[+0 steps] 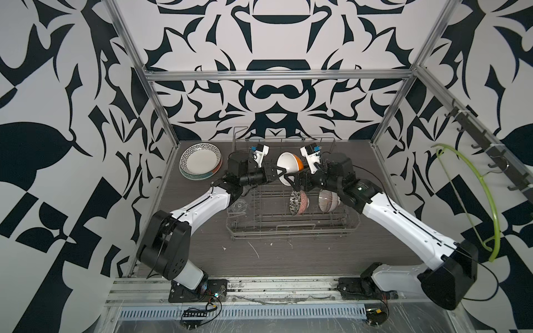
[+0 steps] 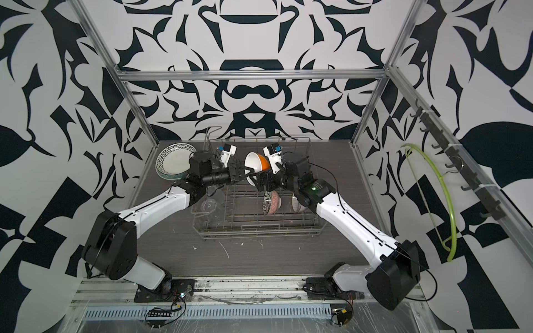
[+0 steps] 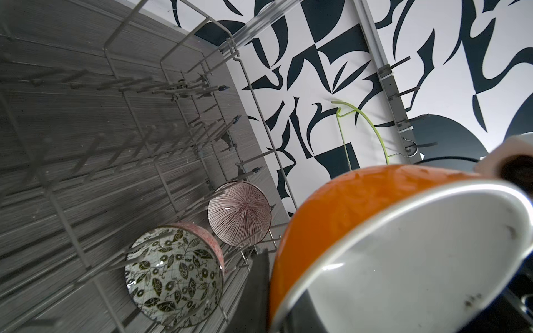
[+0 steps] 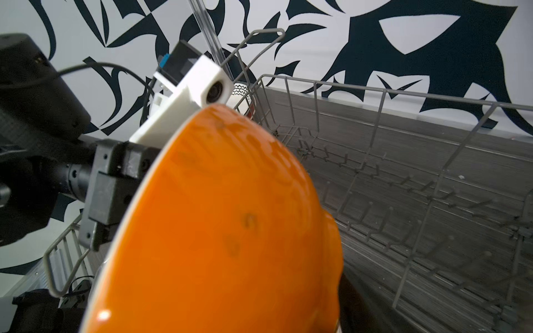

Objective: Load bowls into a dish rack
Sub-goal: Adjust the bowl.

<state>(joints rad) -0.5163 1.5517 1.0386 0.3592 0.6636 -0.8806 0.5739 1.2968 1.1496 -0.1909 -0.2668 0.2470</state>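
Observation:
The orange bowl (image 1: 290, 165) (image 2: 256, 164), white inside, hangs tilted on its side above the back of the dish rack (image 1: 288, 227) (image 2: 259, 227). My left gripper (image 1: 281, 173) (image 2: 249, 172) is shut on its rim (image 3: 375, 230), one finger inside and one outside. Against the bowl's orange outside (image 4: 230, 216), my right gripper (image 1: 297, 183) stands open. One of its dark fingers (image 4: 357, 302) shows wide beside the bowl; the other is hidden. The floral bowl (image 1: 298, 203) (image 3: 173, 276) and the striped bowl (image 1: 327, 200) (image 3: 239, 213) stand on edge among the tines.
A stack of plates (image 1: 200, 161) lies on the table left of the rack. A clear glass (image 1: 239, 206) sits in the rack's left part. Rows of bare tines (image 3: 115, 115) fill the rack's middle. A green hanger (image 1: 476, 201) hangs on the right wall.

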